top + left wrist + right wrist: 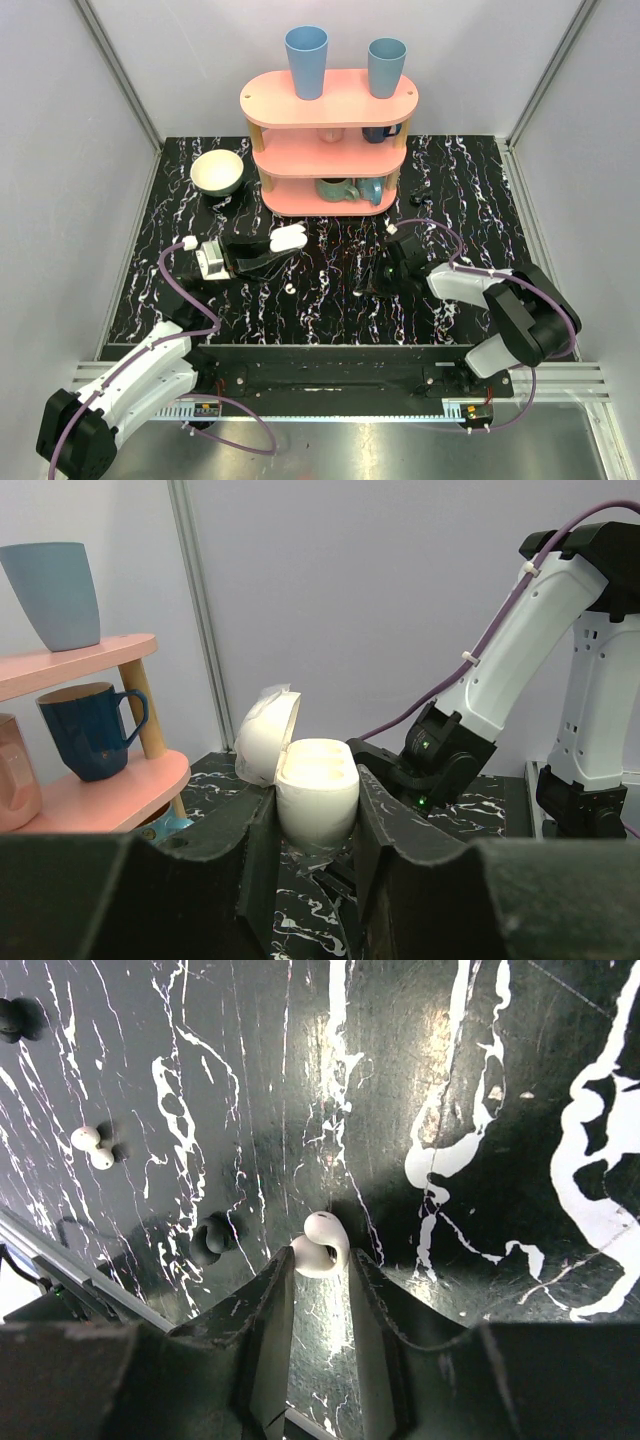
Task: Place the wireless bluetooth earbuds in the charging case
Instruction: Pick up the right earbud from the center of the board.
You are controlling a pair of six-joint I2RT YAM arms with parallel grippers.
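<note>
Between right jaws' tips, 1 earbud (320,1245) on marble, left jaws clamping open charging case (316,798)

Charging case (316,798): white, rounded, upright, lid hinged open. One white earbud (320,1245) lies on the surface right of the case; the second (92,1146) lies below the case.

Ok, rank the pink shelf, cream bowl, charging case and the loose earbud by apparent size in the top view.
1. pink shelf
2. cream bowl
3. charging case, lid open
4. earbud, a speck
</note>
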